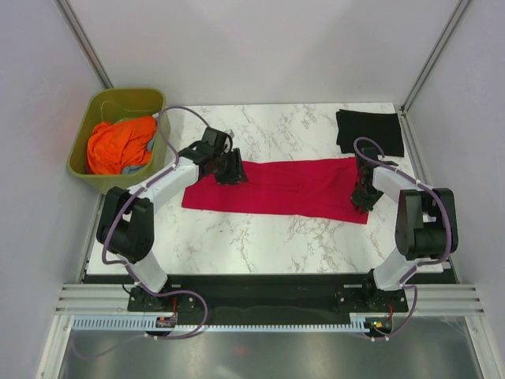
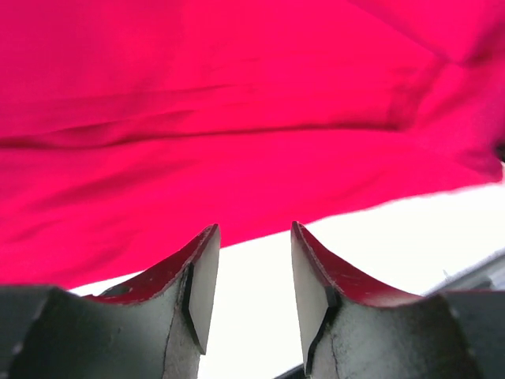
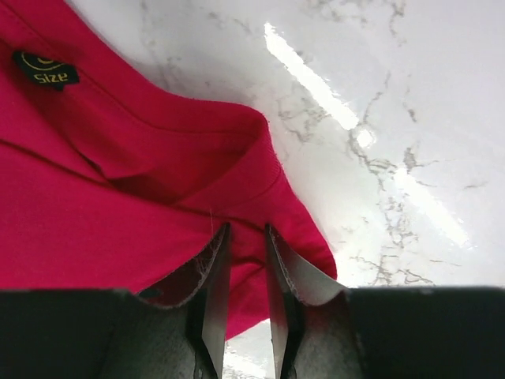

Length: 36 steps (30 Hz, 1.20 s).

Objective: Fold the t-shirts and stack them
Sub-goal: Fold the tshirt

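I count 1 of 2 done: the black t-shirt lies folded at the worktop's far right corner, while the red t-shirt, a long strip mid-worktop, needs cross-folding and stacking, with the left gripper wide and empty and the right gripper narrow at its collar, though I cannot tell if it is pinching.

Bright overhead glare on marble

Our left arm: reaches forward and inward, elbow bent, wrist pitched down. Left gripper: fingers spread, nothing between. Our right arm: folded, forearm angled inward, wrist down. Right gripper: fingers nearly together, over crimson t-shirt edge.
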Each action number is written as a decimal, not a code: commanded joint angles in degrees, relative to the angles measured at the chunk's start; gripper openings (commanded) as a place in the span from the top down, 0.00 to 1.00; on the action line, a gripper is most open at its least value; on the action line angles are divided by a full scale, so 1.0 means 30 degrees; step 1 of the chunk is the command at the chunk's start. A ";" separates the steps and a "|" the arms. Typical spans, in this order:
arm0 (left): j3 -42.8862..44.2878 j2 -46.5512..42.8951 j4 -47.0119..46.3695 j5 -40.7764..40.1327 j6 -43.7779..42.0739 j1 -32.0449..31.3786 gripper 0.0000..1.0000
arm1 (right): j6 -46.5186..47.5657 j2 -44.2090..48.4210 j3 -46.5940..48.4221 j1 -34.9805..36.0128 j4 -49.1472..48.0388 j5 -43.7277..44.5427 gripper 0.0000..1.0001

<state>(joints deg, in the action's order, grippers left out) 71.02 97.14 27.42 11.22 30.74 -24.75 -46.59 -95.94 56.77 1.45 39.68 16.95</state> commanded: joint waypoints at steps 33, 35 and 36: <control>1.4000 1.3144 -0.4218 0.0066 -0.3040 -0.6514 0.59 | 0.5422 0.2538 0.2608 -0.0338 -0.3441 -0.6031 0.64; 1.4234 1.3379 -0.4218 0.0243 -0.3011 -0.6544 0.59 | 0.5481 0.2304 0.2783 -0.0338 -0.3500 -0.6002 0.63; 1.4293 1.3526 -0.4218 0.0504 -0.3011 -0.6544 0.59 | 0.5510 0.2042 0.2872 -0.0338 -0.3472 -0.5973 0.63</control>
<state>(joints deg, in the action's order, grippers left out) 110.91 136.35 16.10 12.56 23.90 -44.12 -31.09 -89.32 63.48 0.47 30.81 -0.67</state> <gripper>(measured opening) 0.408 0.365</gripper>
